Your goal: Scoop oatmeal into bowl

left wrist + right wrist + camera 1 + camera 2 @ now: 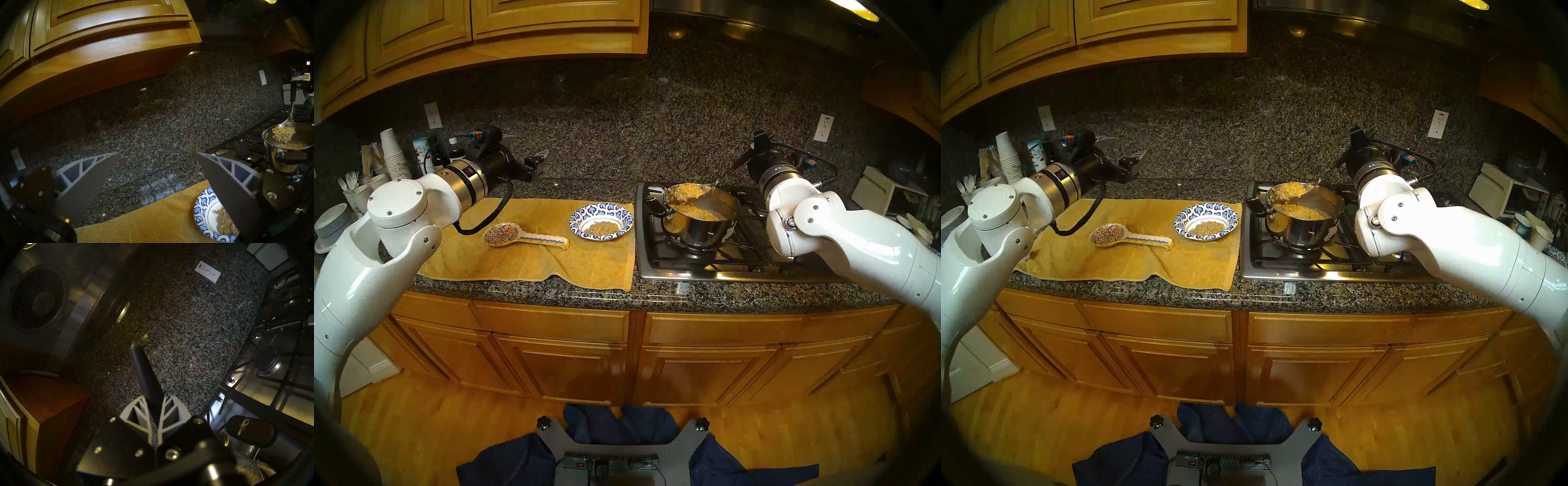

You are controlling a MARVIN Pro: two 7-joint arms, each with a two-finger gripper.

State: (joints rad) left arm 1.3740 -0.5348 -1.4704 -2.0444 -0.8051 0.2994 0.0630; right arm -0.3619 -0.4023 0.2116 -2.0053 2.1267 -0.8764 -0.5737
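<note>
The blue-and-white bowl (585, 212) sits on the yellow towel and holds a little oatmeal (600, 228). It also shows in the left wrist view as the bowl (202, 203), partly behind a finger. To its right a steel pot (700, 230) on the stove holds more oatmeal (702, 212). My right gripper (154, 400) is shut on the black handle of a metal spoon (683, 191). The spoon's heaped bowl hovers over the pot's left rim. My left gripper (529, 145) hangs open and empty above the towel's back left, well away from the bowl.
A painted spoon rest (524, 236) lies on the towel (585, 268) left of the bowl. The pot's black handle (656, 208) points toward the bowl. Stacked cups (393, 156) and bottles crowd the back left. Wooden cabinets (504, 34) hang overhead.
</note>
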